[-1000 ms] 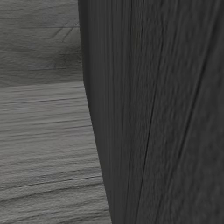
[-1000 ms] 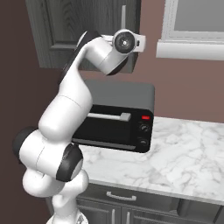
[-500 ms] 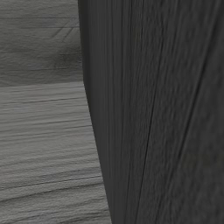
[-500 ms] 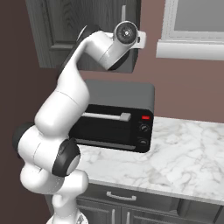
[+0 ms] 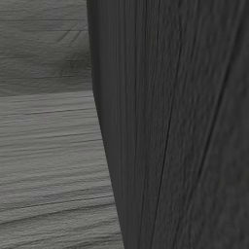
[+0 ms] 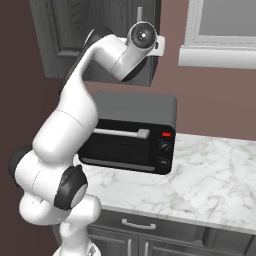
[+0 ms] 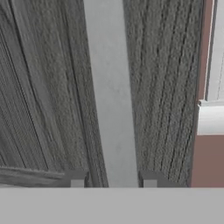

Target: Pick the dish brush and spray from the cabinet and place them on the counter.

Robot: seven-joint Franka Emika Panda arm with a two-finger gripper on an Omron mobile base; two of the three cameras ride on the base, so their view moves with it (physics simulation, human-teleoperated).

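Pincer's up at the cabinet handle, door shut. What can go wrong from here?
1. The pincer straddles the handle near one end; a pull there may slip off.
2. The door could swing into the elbow close in front of it.
3. The toaster oven sits right below the arm.

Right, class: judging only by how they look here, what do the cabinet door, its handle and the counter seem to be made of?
Cabinet door: probably dark-stained wood with a matt finish; long grain lines run along it.
Handle: likely brushed metal, though painted plastic is possible; a plain pale grey bar with no grain.
Counter: looks like polished marble or a marble-look stone; white with grey veins.
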